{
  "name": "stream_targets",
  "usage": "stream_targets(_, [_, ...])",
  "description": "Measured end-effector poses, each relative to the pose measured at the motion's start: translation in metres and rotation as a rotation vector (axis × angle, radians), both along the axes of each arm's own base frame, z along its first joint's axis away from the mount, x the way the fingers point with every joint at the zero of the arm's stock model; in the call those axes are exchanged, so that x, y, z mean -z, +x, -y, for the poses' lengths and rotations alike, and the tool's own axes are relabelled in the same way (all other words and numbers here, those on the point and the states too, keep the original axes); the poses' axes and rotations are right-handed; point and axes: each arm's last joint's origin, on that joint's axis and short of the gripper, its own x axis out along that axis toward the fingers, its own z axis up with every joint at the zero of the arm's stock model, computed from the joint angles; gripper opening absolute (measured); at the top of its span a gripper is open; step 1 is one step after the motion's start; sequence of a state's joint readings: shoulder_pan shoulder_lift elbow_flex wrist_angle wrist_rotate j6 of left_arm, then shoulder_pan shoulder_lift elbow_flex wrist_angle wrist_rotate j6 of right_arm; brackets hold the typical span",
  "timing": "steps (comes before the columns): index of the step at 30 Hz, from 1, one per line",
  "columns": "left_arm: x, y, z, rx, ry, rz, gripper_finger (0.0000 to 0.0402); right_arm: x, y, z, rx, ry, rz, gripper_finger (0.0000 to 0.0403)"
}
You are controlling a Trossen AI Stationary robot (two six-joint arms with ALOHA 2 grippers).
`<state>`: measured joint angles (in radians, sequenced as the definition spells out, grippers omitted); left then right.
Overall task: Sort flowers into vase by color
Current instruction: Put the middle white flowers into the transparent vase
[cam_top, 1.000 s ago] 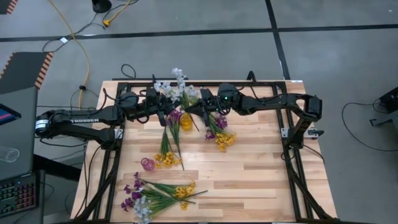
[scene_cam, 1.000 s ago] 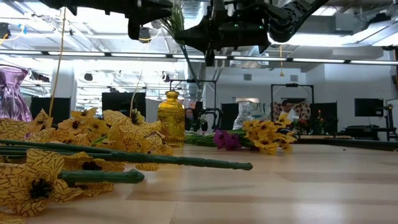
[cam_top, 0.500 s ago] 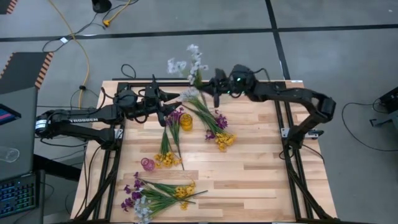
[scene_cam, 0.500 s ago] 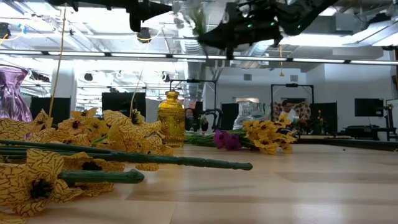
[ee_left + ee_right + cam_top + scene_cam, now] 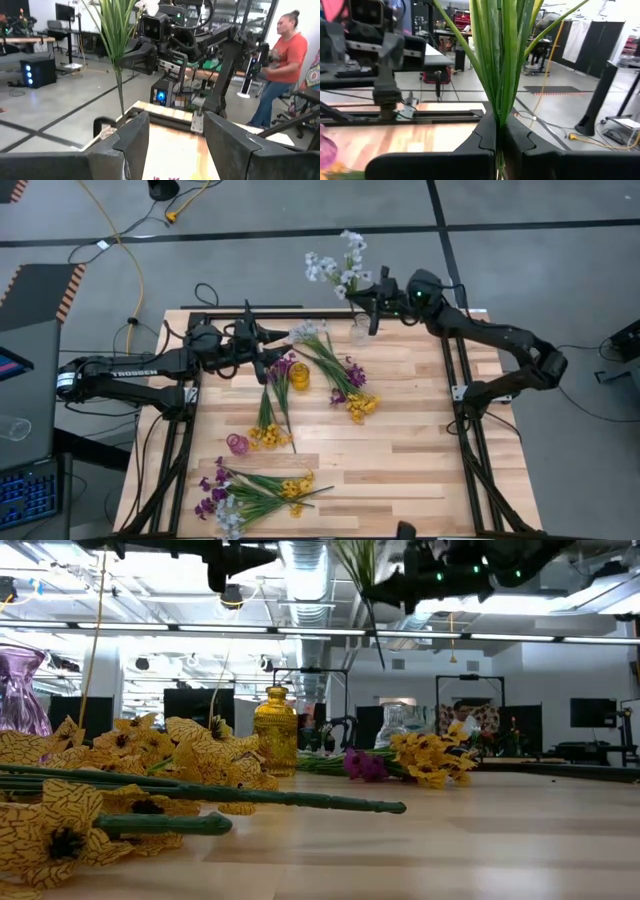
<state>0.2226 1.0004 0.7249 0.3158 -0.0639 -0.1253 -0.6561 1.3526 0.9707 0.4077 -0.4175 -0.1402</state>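
Note:
My right gripper [image 5: 372, 308] is shut on a white flower spray [image 5: 342, 265] above the table's far edge. Its blossoms stand above the fingers and its thin stem [image 5: 376, 635] hangs below them. Close under it a clear vase [image 5: 359, 332] stands on the table. A yellow vase [image 5: 299, 374] and a purple vase [image 5: 237, 444] also stand there. My left gripper [image 5: 270, 352] hovers open and holds nothing, left of the yellow vase. Other flowers [image 5: 335, 370] lie flat on the wood. My right gripper pinches the spray's stem [image 5: 498, 119] between its two fingers, just below the tuft of long green leaves. The fingers lie level, across the stem. The spray stands roughly upright and clear of the table, blossoms up and the bare stem end hanging below.
A bunch of yellow and purple flowers [image 5: 268, 420] lies at mid-table. A mixed pile [image 5: 250, 495] lies by the near left edge. The black frame rails [image 5: 452, 370] run along the table's sides. A person [image 5: 282, 60] stands in the room beyond the table.
My right gripper has carried the white spray away from my left gripper, toward the table's far right corner and upward, rolling as it went. The spray now stands above the far edge beside the clear vase. My left gripper has stayed in place.

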Motion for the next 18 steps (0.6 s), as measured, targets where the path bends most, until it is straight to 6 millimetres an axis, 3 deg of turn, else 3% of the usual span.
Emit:
stream_targets(8, [0.005,0.0,0.0,0.0,-0.012,-0.05,0.0174,0.04,-0.015,0.016,0.072,-0.08,0.095,0.0035])
stream_targets(18, [0.005,0.0,0.0,-0.002,-0.013,-0.054,0.0174,0.059,-0.019,0.027,0.108,-0.059,0.069,0.0034])
